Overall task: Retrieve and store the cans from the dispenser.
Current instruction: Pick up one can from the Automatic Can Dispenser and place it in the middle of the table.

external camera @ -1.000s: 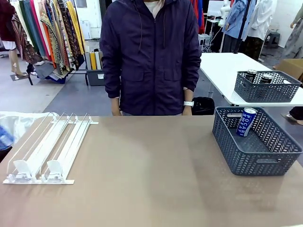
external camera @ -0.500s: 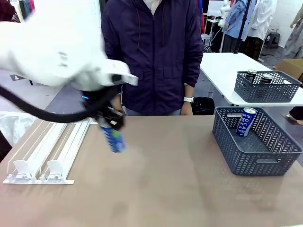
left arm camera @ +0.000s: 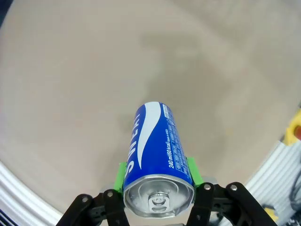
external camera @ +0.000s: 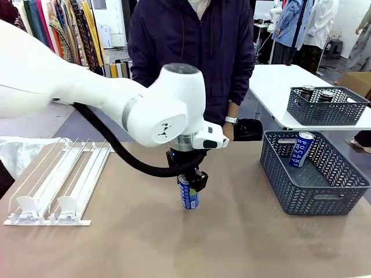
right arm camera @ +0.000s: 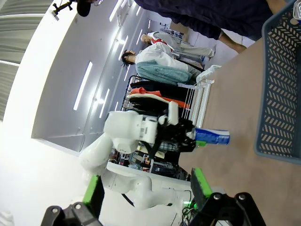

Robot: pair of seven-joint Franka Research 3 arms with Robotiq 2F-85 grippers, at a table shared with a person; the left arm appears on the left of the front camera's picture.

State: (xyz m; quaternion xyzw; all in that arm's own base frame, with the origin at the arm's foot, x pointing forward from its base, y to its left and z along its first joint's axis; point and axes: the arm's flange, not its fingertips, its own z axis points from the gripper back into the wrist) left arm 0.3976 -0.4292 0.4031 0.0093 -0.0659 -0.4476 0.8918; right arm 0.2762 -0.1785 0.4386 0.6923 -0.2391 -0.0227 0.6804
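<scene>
In the front view, the left arm reaches across the middle of the brown desk (external camera: pixel 243 243), and its left end effector (external camera: pixel 188 180) points straight down, clamped on the top of a blue can (external camera: pixel 188 196) that stands upright with its base at or just above the desk surface; contact cannot be told. The white dispenser (external camera: pixel 58 182) lies flat at the desk's left side, well apart from the can, its rails bare. At the desk's right edge stands a dark grey basket (external camera: pixel 316 174) with a second blue can (external camera: pixel 301 149) leaning tilted inside it. A person in a dark jacket (external camera: pixel 191 52) stands at the far side. In the left wrist view, the green pads (left arm camera: pixel 121 173) of the left end effector (left arm camera: pixel 158 176) press both sides of the blue can (left arm camera: pixel 155 146) near its silver top, above bare desk. In the right wrist view, rolled sideways, the right end effector (right arm camera: pixel 146 190) has its green fingers (right arm camera: pixel 201 184) spread wide with nothing between them; farther off, the left arm holds the can (right arm camera: pixel 212 137) between the dispenser (right arm camera: pixel 203 101) and the basket (right arm camera: pixel 280 89).
</scene>
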